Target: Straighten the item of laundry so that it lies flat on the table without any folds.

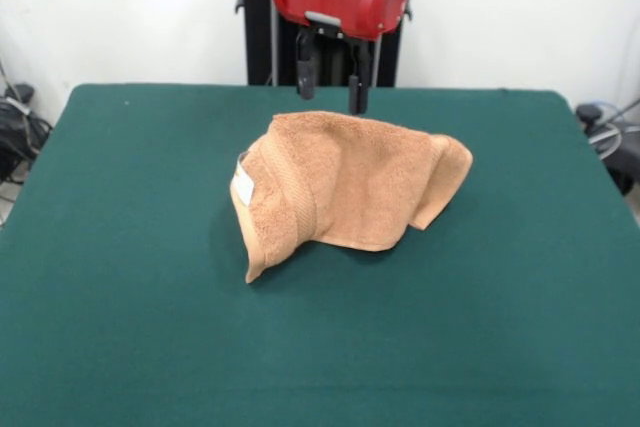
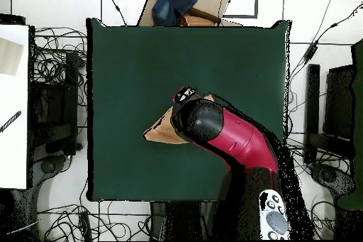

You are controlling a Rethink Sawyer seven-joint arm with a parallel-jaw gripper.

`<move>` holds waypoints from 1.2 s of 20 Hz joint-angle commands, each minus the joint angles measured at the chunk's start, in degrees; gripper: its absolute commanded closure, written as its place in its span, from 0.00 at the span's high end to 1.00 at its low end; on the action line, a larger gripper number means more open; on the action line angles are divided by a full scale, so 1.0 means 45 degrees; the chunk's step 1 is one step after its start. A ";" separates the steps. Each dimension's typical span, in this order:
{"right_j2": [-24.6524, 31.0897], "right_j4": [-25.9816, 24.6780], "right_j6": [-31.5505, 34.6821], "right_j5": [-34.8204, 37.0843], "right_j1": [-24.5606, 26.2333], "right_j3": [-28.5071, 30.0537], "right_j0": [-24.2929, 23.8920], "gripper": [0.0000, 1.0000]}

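- Towel (image 1: 340, 187) lies crumpled near the middle of the green worktop (image 1: 120, 247), a little toward the robot's side. Not flat: it humps up, one end is folded over with the border band and white label (image 1: 243, 185) facing the front camera, and a flap droops on the opposite end.
- Gripper (image 1: 333, 87) hangs just above the towel's far edge, fingers (image 1: 357, 93) apart and pointing down; nothing is held. The tips look close to the cloth, but I cannot tell if they touch.
- Overhead view: the arm (image 2: 234, 138) covers most of the towel; only a tan corner (image 2: 159, 133) shows beside it.
- Step in hand, as I judge it: approach for a grasp on the far edge. Flattening is hardly begun.
- Next move calls for lowering onto a single layer at the edge or a corner, pinching, then lifting and drawing it outward to open the fold. Catching two layers would drag the whole bundle.
- Containers: none on the worktop. A cardboard box (image 2: 205, 5) with dark blue cloth (image 2: 174, 1) in it sits beyond the worktop's far edge in the overhead view.
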 commanded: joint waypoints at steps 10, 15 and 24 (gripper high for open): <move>0.0998 -0.0509 0.0982 -0.0578 -0.0005 0.1099 -0.0250 1.00; 0.1167 -0.0458 0.0982 -0.0808 -0.0147 0.1352 -0.0381 1.00; 0.1235 -0.0351 0.1123 -0.0597 -0.0060 0.1224 -0.0359 1.00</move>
